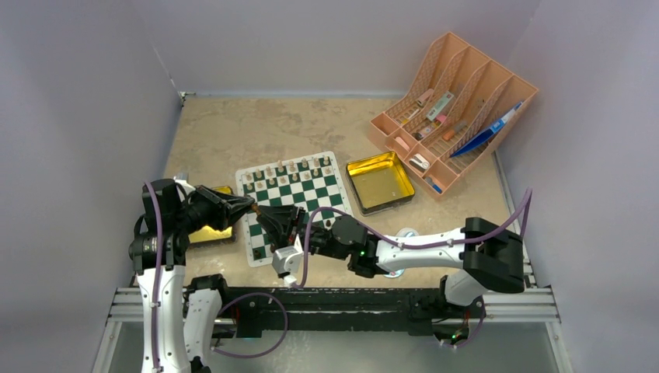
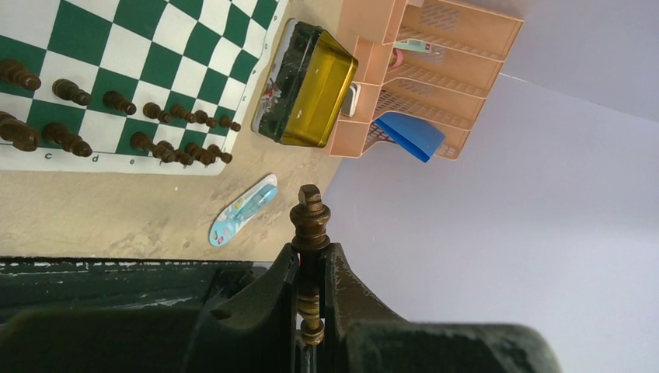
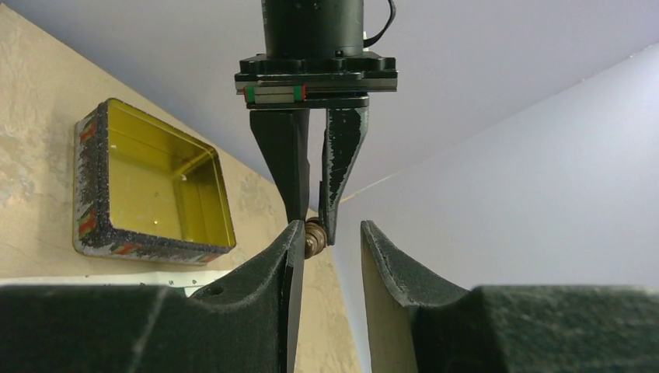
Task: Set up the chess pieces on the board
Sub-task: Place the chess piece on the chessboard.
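Note:
The board point(image 1: 299, 203), green and white checks, lies in the middle of the table. Dark brown chess pieces point(image 1: 291, 169) stand in two rows along its near edge, and they also show in the left wrist view point(image 2: 116, 101). My left gripper point(image 1: 247, 206) is shut on a dark brown chess piece point(image 2: 311, 221), held above the board's near left part, its top sticking out past the fingertips point(image 2: 289, 260). My right gripper point(image 1: 268, 221) is open and faces the left one tip to tip. In the right wrist view the held piece point(image 3: 314, 237) sits at my right gripper's point(image 3: 330, 241) left fingertip.
An open gold tin point(image 1: 379, 181) lies right of the board, and a second gold tin point(image 1: 210, 233) lies under the left arm. An orange rack point(image 1: 455, 109) with pens stands at the back right. A flat blue and white item point(image 2: 242, 210) lies near the front edge.

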